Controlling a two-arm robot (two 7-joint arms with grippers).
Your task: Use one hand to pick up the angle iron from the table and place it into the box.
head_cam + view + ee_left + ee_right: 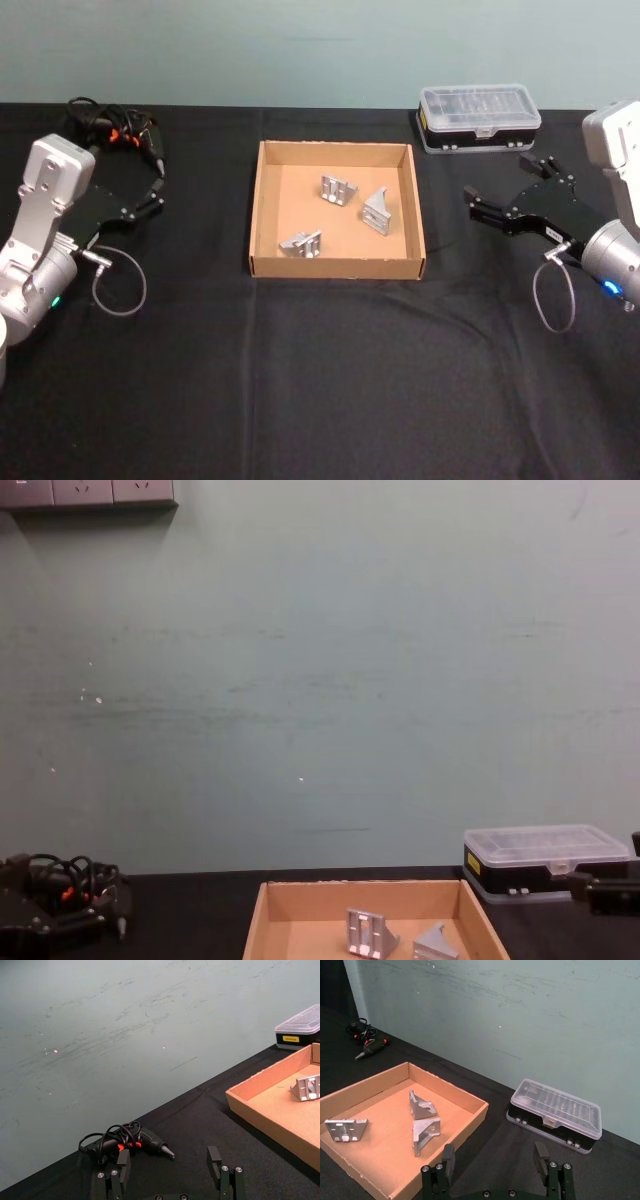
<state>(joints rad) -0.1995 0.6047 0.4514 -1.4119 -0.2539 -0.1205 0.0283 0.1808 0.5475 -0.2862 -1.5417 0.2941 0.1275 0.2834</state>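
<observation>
We judge the task to be at or near its end — three angle irons lie inside the box (337, 208): one (337, 189) toward the far wall, one (379, 211) nearest our right fingers, and one (300, 243) by the near wall, all three apart from each other on the cardboard floor. We see no angle iron on the bare table (320, 380), so as far as these views go nothing is left to pick up. Our right gripper (479, 207) hovers just beside the box's right wall, fingers spread wide with nothing between them; in the right wrist view its fingertips (448, 1154) point at the gap between the box and the black plastic case (554, 1114) with its clear lid. Our left gripper (152, 196) sits well apart from the box on the other side, likewise spread and holding nothing, with a tangled corded tool (128, 1141) lying just beyond its fingertips (214, 1154). Some things we cannot settle — the table close under our body is out of sight in the wrist views, and the chest view cuts the box off at its lower edge, so the nearest angle iron is hidden there.
</observation>
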